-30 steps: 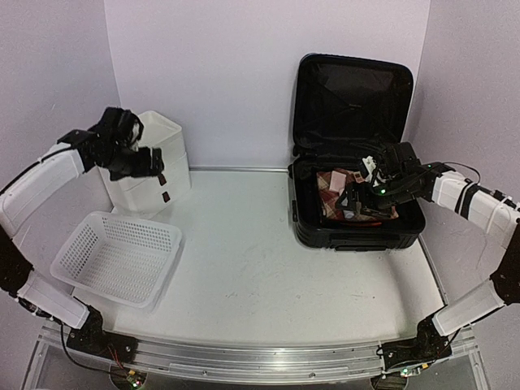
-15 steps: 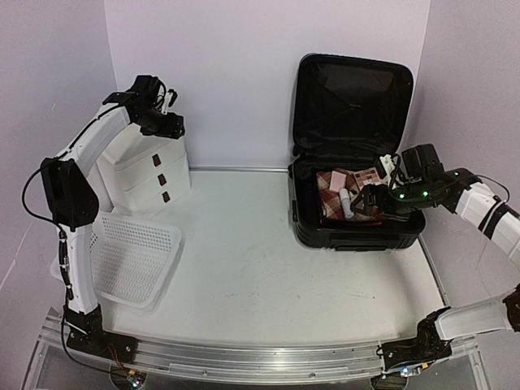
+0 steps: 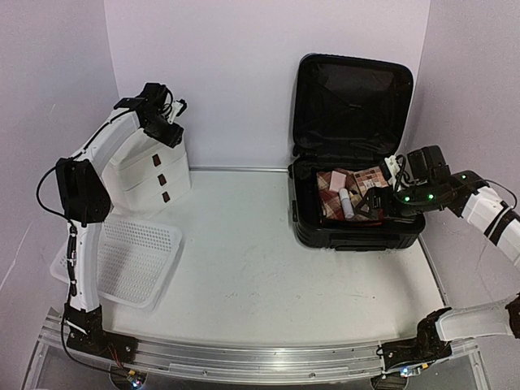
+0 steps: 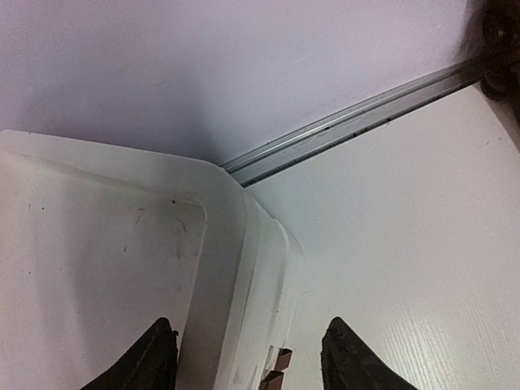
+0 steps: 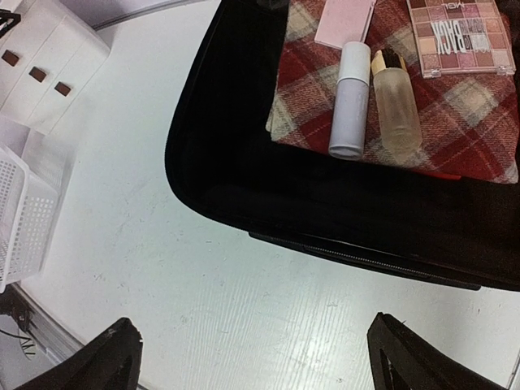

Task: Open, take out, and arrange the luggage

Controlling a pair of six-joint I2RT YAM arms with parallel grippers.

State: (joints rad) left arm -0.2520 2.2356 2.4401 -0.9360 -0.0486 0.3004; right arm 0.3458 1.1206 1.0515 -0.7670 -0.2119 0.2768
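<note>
The luggage [image 3: 353, 101] stands open at the back right, its lid upright against the wall. In its black shell [image 5: 244, 203] a red plaid cloth [image 5: 455, 122] carries a white tube [image 5: 351, 97], a clear bottle [image 5: 396, 106], a pink box [image 5: 345, 20] and an eyeshadow palette [image 5: 459, 36]. My right gripper [image 3: 383, 197] [image 5: 252, 325] hovers over the case's right side, open and empty. Over at the back left, my left gripper [image 3: 171, 130] [image 4: 249, 325] hangs above the top corner of the white drawer box, its jaws apart and holding nothing.
The white three-drawer box [image 3: 150, 171] [image 4: 97, 268] stands against the back wall at the left. A white perforated basket [image 3: 130, 260] [image 5: 20, 211] lies in front of it near the left edge. A metal rail [image 4: 349, 122] runs along the wall's foot.
My left arm has swung up and back over the drawer box, and its jaws have narrowed. The right gripper has pulled back to the right, uncovering the tube and bottle.
</note>
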